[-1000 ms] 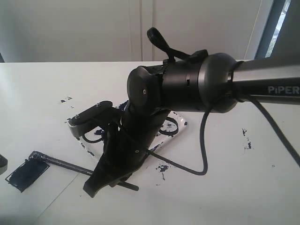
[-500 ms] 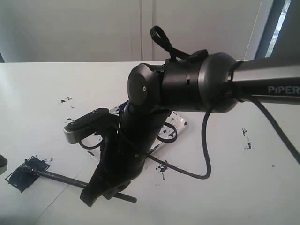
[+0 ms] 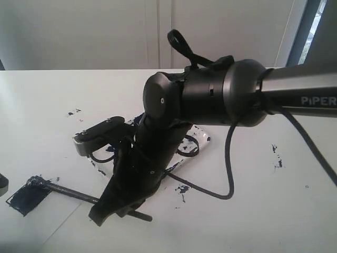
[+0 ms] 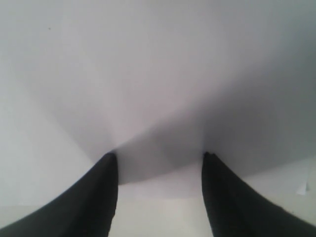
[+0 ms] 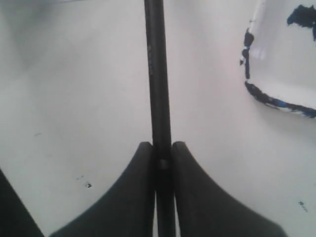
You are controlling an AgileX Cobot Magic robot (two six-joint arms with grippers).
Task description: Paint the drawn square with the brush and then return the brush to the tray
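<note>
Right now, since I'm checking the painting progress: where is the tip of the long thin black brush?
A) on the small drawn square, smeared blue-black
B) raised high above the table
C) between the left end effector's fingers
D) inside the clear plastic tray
A: the long thin black brush, clamped in the right end effector, ends on the small blue-black drawn square, well apart from the clear paint-smeared plastic tray.

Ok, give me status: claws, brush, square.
Right claw shut on the brush; left claw open, empty. Brush tip on the drawn square, mostly dark with paint. Tray close by, nothing seen blocking.
</note>
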